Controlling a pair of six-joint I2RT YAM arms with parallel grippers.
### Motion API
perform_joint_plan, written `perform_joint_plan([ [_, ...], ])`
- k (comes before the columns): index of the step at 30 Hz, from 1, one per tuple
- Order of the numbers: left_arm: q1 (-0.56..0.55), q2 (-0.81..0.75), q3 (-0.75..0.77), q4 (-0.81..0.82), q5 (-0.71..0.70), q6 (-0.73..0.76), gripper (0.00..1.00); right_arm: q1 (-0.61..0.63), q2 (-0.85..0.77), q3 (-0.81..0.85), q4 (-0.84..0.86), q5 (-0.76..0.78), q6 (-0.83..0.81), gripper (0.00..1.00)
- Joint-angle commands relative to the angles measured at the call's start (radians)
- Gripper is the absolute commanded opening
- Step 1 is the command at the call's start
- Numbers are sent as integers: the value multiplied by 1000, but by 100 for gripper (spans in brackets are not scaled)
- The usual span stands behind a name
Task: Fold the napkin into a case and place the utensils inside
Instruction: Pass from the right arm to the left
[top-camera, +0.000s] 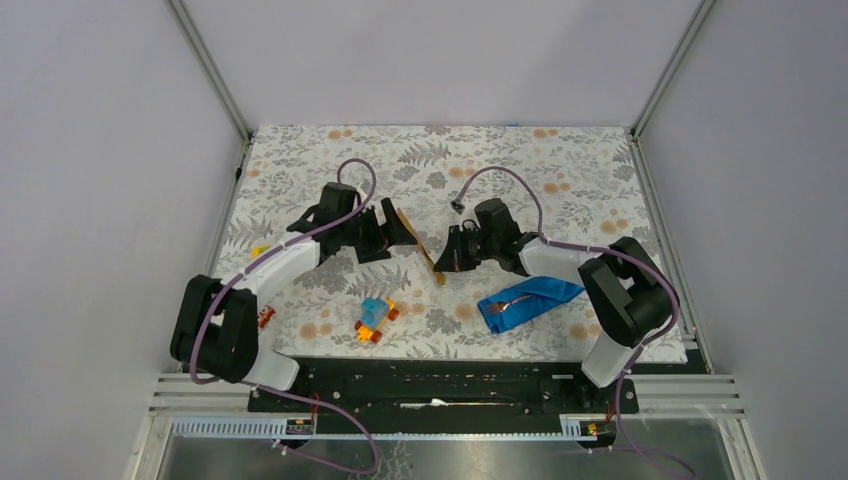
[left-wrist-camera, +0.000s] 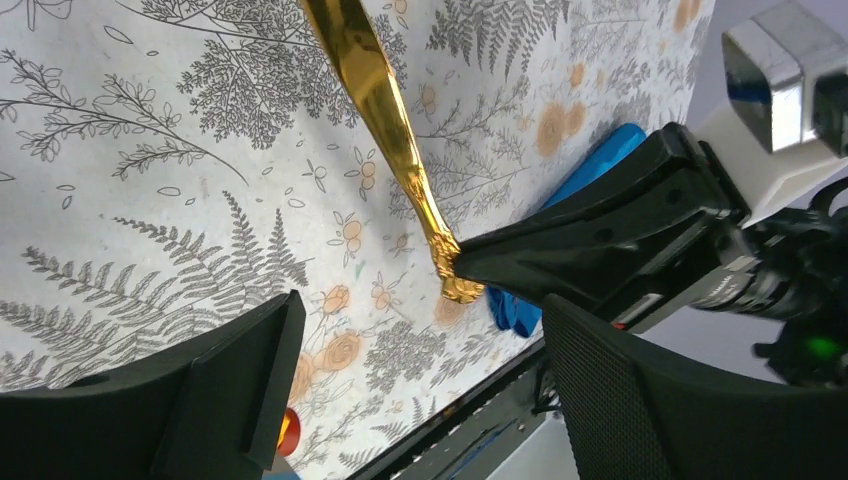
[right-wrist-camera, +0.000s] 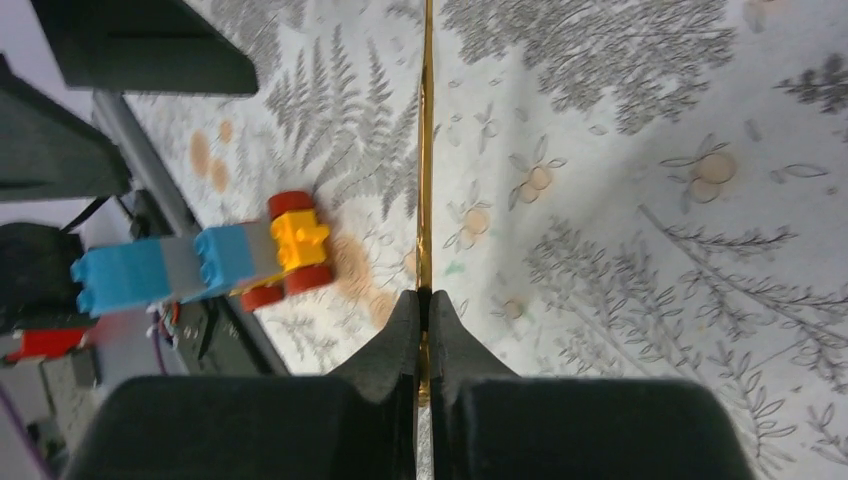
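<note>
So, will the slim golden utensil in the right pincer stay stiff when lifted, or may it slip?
Probably stiff: the slim, glossy golden utensil runs straight out of the right pincer without sagging. It may slip or pivot, since the surface looks mirror-smooth and only its end is pinched. Flat, so unlikely to roll.

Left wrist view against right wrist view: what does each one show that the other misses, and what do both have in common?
Only the left wrist view shows the blue napkin and the left gripper, which is open. Only the right wrist view shows more than a bit of the toy car. Both show the golden utensil held at one end by the right gripper, which is shut on it, over the flowered tablecloth.
</note>
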Motion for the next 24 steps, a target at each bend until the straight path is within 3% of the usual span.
perform_joint_plan([
  [1,-2,-118,36,16,-1,164,91,-20,-96,50,-80,-195,-67,0],
  [3,-2,-167,77,-51,1,335,88,-21,-115,65,-143,-252,-81,0],
  [7,-9,-227,159,-194,185,615,88,-23,-137,81,-268,-411,-93,0],
  [11,-36,-208,194,-284,284,678,85,-27,-202,43,-298,-461,-71,0],
  [16,-34,-286,145,-197,255,502,86,-48,-263,8,-297,-488,-43,0],
  [18,-31,-355,113,-120,171,370,90,-55,-279,0,-293,-487,-34,0],
  [22,30,-427,80,-230,-72,-2,94,-67,-280,16,-281,-501,-16,0],
  [24,82,-457,-2,-178,9,-132,94,-66,-288,21,-261,-511,3,0],
])
